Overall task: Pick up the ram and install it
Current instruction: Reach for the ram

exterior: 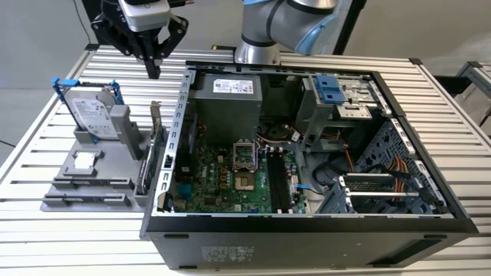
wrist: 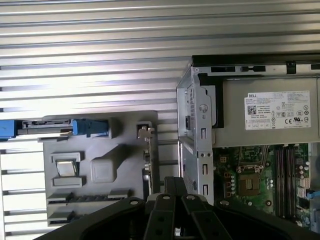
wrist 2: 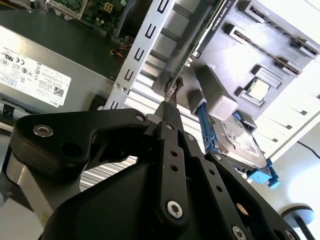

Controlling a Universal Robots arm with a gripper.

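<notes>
The ram (exterior: 92,183) looks like a thin dark strip lying edge-up in a long slot of the grey parts holder (exterior: 69,172), at the exterior view's left. In the first wrist view the same strip, the ram (wrist: 92,197), lies in the holder's slot. My gripper (exterior: 153,72) hangs well above the table by the holder's right edge, near the upright card. Its black fingers meet at the tips, shut on nothing. Both wrist views show the closed gripper (wrist 2: 169,107) (wrist: 175,182). The black memory slots (exterior: 277,184) sit on the motherboard inside the open computer case (exterior: 184,115).
A silver hard drive (exterior: 94,118) with blue rails stands upright in the holder. An upright card with a metal bracket (exterior: 156,146) stands between the holder and the case wall. A small square chip (exterior: 86,162) rests on the holder. The arm's base (exterior: 257,52) stands behind the case.
</notes>
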